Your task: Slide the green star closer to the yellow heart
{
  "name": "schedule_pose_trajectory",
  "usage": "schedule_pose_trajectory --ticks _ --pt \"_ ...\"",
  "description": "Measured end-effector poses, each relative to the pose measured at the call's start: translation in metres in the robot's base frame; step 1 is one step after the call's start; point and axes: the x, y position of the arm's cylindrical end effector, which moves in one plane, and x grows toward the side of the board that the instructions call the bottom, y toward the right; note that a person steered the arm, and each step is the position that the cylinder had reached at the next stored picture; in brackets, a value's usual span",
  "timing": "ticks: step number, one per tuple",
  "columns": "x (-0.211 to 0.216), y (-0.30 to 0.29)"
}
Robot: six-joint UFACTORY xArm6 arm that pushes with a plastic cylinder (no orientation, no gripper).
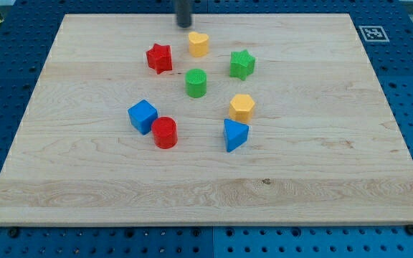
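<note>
The green star (241, 64) lies on the wooden board, right of and slightly below the yellow heart (198, 44), with a gap between them. My tip (184, 25) is at the view's top, just up and left of the yellow heart and well left of the green star. It touches no block.
A red star (159, 58) lies left of the heart. A green cylinder (196, 83) sits below the heart. A yellow hexagon (241, 107), blue triangle (234, 134), red cylinder (165, 132) and blue cube (143, 116) lie lower. The board (335, 143) rests on a blue pegboard.
</note>
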Motion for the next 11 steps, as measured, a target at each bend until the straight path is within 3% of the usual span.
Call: schedule_pose_trajectory --ticks 3,6,7,11 --pt "0.056 0.175" --pt "0.164 0.163" --pt "0.168 0.126" --pt "0.155 0.102"
